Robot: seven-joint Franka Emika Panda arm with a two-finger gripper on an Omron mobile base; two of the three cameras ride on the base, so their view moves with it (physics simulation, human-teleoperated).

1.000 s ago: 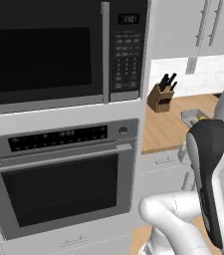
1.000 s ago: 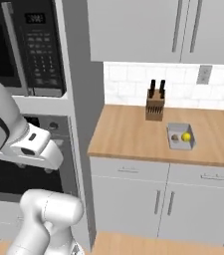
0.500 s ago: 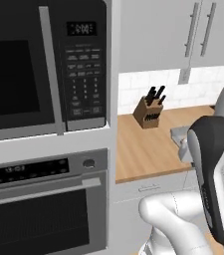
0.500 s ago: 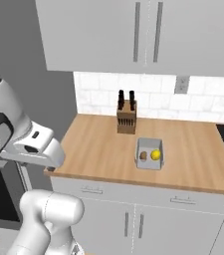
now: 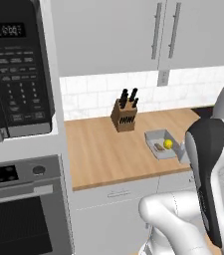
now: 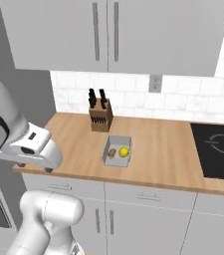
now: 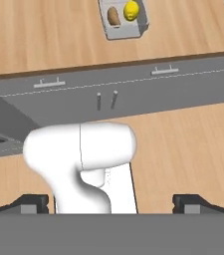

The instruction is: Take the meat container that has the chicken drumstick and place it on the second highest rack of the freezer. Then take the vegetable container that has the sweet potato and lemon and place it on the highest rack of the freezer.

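Gripper (image 7: 111,203) hangs low in front of the base cabinets, jaws spread wide, nothing betw. them. In the hand view the two dark fingertips (image 7: 31,203) sit far apart at the bottom corners. In the right base view the hand (image 6: 34,149) is at the counter's front left corner, just off the wooden worktop (image 6: 158,149) edge, not touching it.

Veg container (image 7: 139,24), a small grey open tray, is well ahead of the gripper, up on the worktop and set back from its front edge. Inside: sweet potato (image 7: 113,16) and lemon (image 7: 131,10) side by side, close together, can't tell if touching. Same tray in the left base view (image 5: 152,137) with the yellow lemon (image 5: 168,144) and the brown tuber (image 5: 159,147) next to it; in the right base view tray (image 6: 116,141), lemon (image 6: 124,152), potato (image 6: 112,153).

Knife block (image 6: 99,115) w/ black handles stands upright farther back than the tray, near the tiled backsplash, apart from the tray. Black cooktop (image 6: 218,149) lies off to the gripper's right, well apart from the tray. Microwave (image 5: 14,74) and wall oven (image 5: 19,209) below it are to the gripper's left. Grey wall cabinets (image 6: 118,30) hang above the worktop. Betw. gripper and tray run the grey drawer fronts (image 7: 133,82) w/ small bar handles.
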